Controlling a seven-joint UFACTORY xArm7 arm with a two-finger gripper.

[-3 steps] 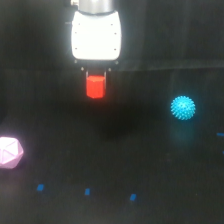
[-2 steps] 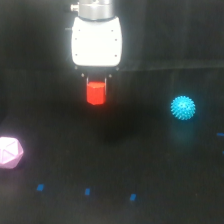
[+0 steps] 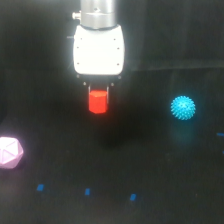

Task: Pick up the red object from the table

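The red object (image 3: 98,101) is a small bright red faceted block held between the fingers of my gripper (image 3: 98,95), under the white gripper body (image 3: 98,48). The gripper is shut on it and it hangs clear above the black table (image 3: 150,165). Its top part is in view between the fingers.
A spiky cyan ball (image 3: 183,107) rests on the table at the exterior view's right. A pale pink polyhedron (image 3: 10,152) sits at the left edge. A few small blue marks (image 3: 87,191) lie along the near part of the table.
The gripper has moved slightly lower and nearer in the view, with the red block still in it. The ball and the polyhedron have not moved.
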